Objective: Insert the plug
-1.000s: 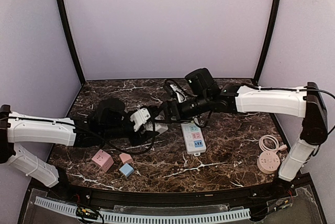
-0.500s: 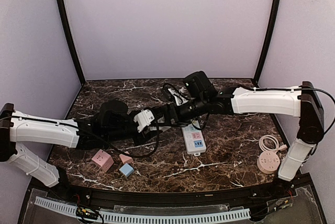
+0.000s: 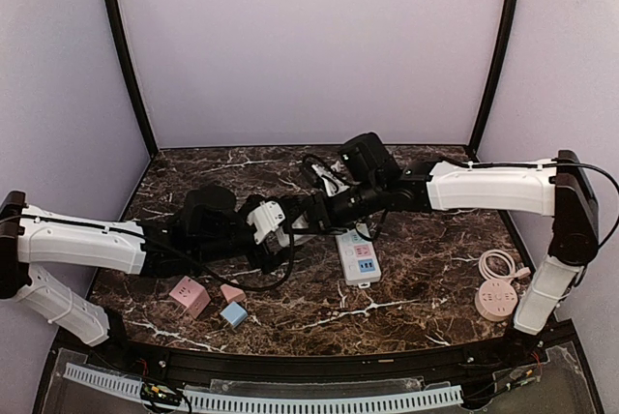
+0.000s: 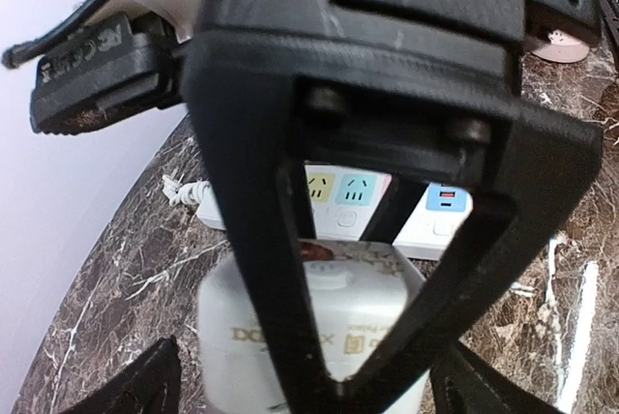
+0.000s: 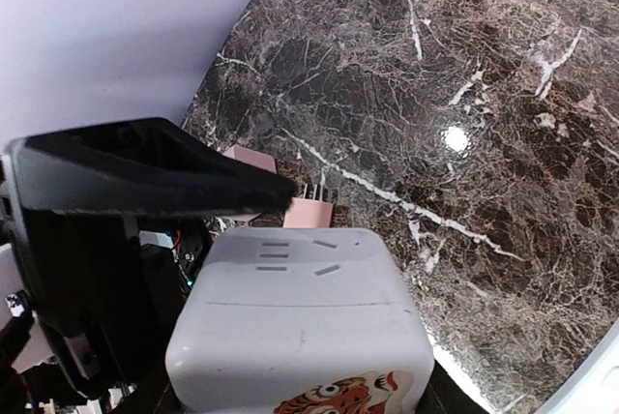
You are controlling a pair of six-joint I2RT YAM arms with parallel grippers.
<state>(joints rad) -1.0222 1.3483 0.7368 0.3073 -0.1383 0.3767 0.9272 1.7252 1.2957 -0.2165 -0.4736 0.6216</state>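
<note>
The plug (image 3: 264, 220) is a white cube with a tiger sticker, held above the marble table (image 3: 426, 269) where the two arms meet. My right gripper (image 3: 285, 216) is shut on it. In the right wrist view the plug (image 5: 300, 308) fills the space between the jaws of the right gripper (image 5: 300, 375), slotted face up. My left gripper (image 3: 257, 227) is open. Seen from the left wrist, the left gripper (image 4: 314, 390) has its fingers spread wide to either side of the plug (image 4: 358, 322), with the right gripper's black frame crossing in front. The white power strip (image 3: 356, 254) (image 4: 348, 199) lies just beyond.
Two pink cubes (image 3: 190, 296) (image 3: 232, 292) and a blue one (image 3: 233, 313) lie near the front left; one pink cube (image 5: 314, 211) shows below the plug. A round white socket (image 3: 496, 298) with a coiled cord (image 3: 498, 264) sits at the right. Black cable (image 3: 288, 264) loops under the grippers.
The right arm's jaws closed on the plug. The left jaws, shut on the plug before, have now sprung open.
</note>
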